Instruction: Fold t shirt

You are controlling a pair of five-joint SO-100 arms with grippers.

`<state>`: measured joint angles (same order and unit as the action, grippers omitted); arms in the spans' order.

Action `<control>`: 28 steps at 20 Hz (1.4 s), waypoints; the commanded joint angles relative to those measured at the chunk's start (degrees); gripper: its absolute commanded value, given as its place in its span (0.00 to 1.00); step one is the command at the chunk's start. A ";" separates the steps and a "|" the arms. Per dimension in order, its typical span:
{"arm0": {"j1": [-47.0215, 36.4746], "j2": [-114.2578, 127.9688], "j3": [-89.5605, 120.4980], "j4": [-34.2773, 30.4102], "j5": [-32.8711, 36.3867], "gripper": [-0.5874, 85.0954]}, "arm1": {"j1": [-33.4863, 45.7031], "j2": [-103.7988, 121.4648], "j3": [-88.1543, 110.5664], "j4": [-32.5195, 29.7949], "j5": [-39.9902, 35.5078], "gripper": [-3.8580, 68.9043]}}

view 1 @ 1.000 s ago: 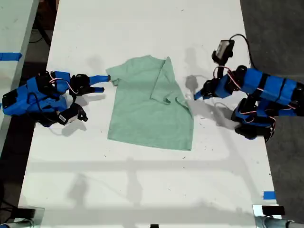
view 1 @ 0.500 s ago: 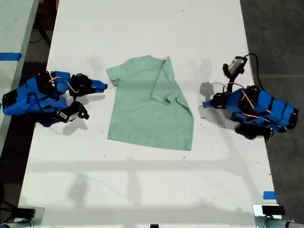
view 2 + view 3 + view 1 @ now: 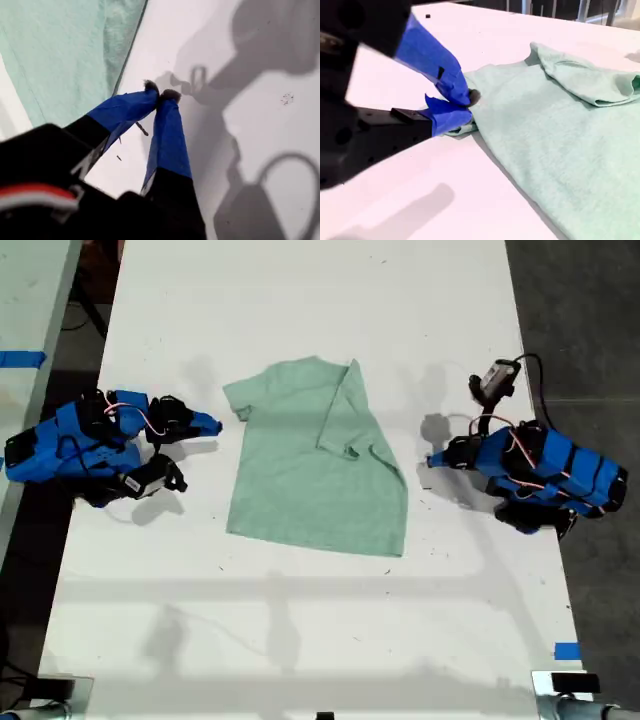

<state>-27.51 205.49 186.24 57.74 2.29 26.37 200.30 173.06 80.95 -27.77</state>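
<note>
The pale mint-green t shirt [image 3: 310,480] lies flat on the white table [image 3: 300,300], neck toward the far end. Its side on the exterior view's right is folded inward over the body [image 3: 350,415]. My first gripper [image 3: 432,460] rests shut on the table a short way off the shirt's edge on the exterior view's right. In the first wrist view the blue tips [image 3: 160,92] meet with nothing between them, and the shirt [image 3: 60,50] lies beyond. My second gripper [image 3: 215,424] is shut just beside the sleeve on the exterior view's left. Its tips [image 3: 467,102] hover just short of the sleeve's hem [image 3: 462,130].
A second pale table with blue tape [image 3: 20,358] stands at the exterior view's left. A bit of blue tape [image 3: 566,650] marks the white table near its edge at the exterior view's right, with dark floor [image 3: 580,300] past it. The first arm's camera cable [image 3: 520,365] loops above it.
The first arm has drawn back from the shirt's edge and sunk low to the table. The second gripper has slid slightly back from the sleeve. The shirt has stayed put.
</note>
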 commanded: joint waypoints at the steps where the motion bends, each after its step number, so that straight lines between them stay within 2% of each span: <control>1: 1.14 0.44 2.37 0.09 -0.26 0.00 | -0.70 0.35 2.29 -0.09 0.88 0.09; 8: 0.53 0.44 2.37 0.09 0.00 0.00 | -1.32 0.35 2.37 -0.09 1.76 0.09; 9: -2.02 0.44 2.37 0.09 1.58 0.00 | -1.32 0.35 2.37 -0.09 1.85 0.09; 12: -12.22 0.53 2.29 0.09 14.24 0.00 | -1.05 0.35 2.37 -0.09 2.02 0.09; 14: -11.25 0.53 1.67 -2.90 20.74 0.00 | -1.58 0.35 2.46 -0.09 2.20 0.09; 15: -9.93 0.53 1.67 -3.25 21.45 0.00 | -1.67 0.35 2.46 -0.09 2.20 0.09; 17: -7.56 0.53 1.41 -2.72 20.65 0.00 | -1.67 0.35 2.46 -0.09 2.20 0.09; 20: -9.23 0.53 2.11 -1.76 17.14 0.00 | -1.14 0.35 2.46 -0.09 1.76 0.09; 24: -9.05 0.53 2.20 -1.49 16.52 0.00 | 0.53 0.35 2.72 -1.41 -1.23 0.09; 28: -9.14 0.53 2.20 -1.49 16.44 0.00 | -1.93 0.35 2.72 -0.18 4.04 0.09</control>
<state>-36.04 205.49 186.24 55.99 19.69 25.49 200.30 173.23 80.95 -26.28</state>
